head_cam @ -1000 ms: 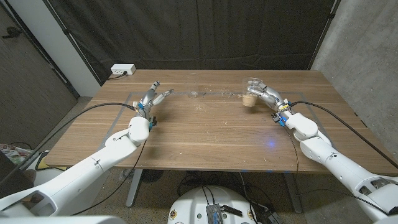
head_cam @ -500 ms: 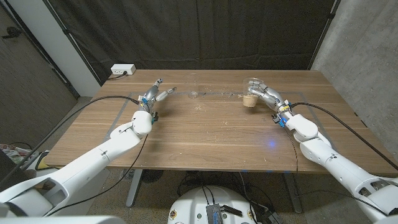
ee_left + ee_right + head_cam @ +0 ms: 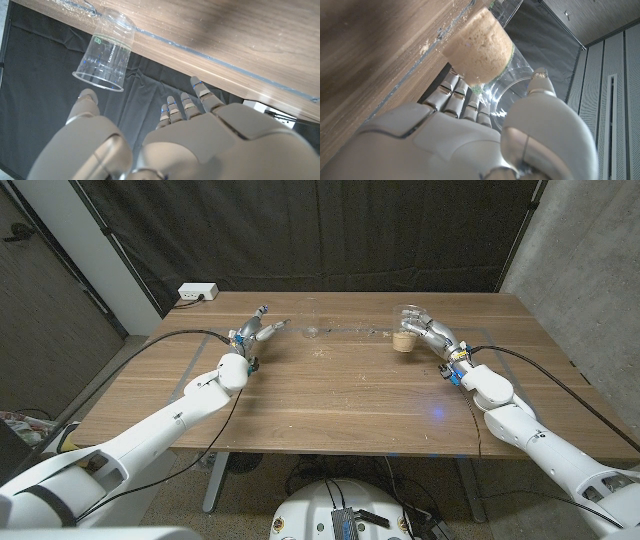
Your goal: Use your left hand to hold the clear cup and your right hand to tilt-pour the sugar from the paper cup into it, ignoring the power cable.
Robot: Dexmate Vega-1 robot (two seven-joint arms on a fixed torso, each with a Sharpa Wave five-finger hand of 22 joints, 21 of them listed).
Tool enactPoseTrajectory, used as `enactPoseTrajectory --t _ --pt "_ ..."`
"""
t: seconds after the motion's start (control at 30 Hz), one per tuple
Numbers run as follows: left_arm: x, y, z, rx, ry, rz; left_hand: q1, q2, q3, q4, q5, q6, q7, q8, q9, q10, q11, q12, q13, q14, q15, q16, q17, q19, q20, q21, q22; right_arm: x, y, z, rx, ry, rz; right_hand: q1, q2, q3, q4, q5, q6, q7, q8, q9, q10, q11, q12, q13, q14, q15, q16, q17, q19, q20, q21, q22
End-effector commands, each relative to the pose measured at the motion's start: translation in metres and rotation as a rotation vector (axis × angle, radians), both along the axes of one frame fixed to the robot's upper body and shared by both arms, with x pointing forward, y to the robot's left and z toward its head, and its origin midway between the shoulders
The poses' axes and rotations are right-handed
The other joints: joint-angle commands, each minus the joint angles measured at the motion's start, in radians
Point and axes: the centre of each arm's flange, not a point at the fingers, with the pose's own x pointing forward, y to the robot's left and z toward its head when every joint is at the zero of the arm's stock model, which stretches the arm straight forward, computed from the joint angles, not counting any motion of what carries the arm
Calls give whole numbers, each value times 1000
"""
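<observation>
on the table, left hand (image 3: 256, 331) open beside empty clear cup (image 3: 310, 319); right hand (image 3: 428, 331) grips sugar-filled cup (image 3: 404, 330).

left hand (image 3: 252, 332) near clear cup (image 3: 311, 320)

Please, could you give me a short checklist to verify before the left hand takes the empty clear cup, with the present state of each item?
1. Clear cup stands upright on the table: ok.
2. Left hand has its fingers apart and holds nothing: ok.
3. Left hand touches the clear cup: not ok, a gap lies between them.
4. Right hand has its fingers around the sugar cup: ok.
5. Sugar cup is upright, with the sugar inside: ok.
6. Sugar cup is lifted off the table: cannot tell.
</observation>
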Motion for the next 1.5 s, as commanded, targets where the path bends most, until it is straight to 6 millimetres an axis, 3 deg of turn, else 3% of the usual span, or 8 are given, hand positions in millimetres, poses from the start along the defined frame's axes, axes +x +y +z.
enactPoseTrajectory --t 0.03,0.73,1.5 --pt "15 -6 -1 -2 24 -33 -13 -10 -15 -1 9 -14 0 0 8 -12 -5 7 9 -13 -2 8 6 -4 0 -3 2 -3 -2 0 1 -8 -2 2 9 4 -1 1 6 -1 11 5 4 -1 6 4 10 -176 -3 4 -5 -113 7 0" --pt "34 -35 27 103 21 -71 -35 -9 -63 -7 28 -11 -3 9 19 -12 -8 23 26 -9 -3 16 13 -4 -1 -1 1 -7 -7 1 3 -16 5 3 11 7 -2 1 12 2 14 8 3 -3 8 11 13 -176 -14 8 -8 -113 12 -6" --pt "55 -55 25 136 66 -93 -29 -4 -93 -21 44 -11 -7 16 28 -15 -14 36 40 -10 -6 17 19 -4 -3 0 0 -16 -19 2 7 -45 0 -2 13 8 1 1 17 0 16 11 4 -2 10 19 14 -175 -27 15 -15 -114 17 -12"
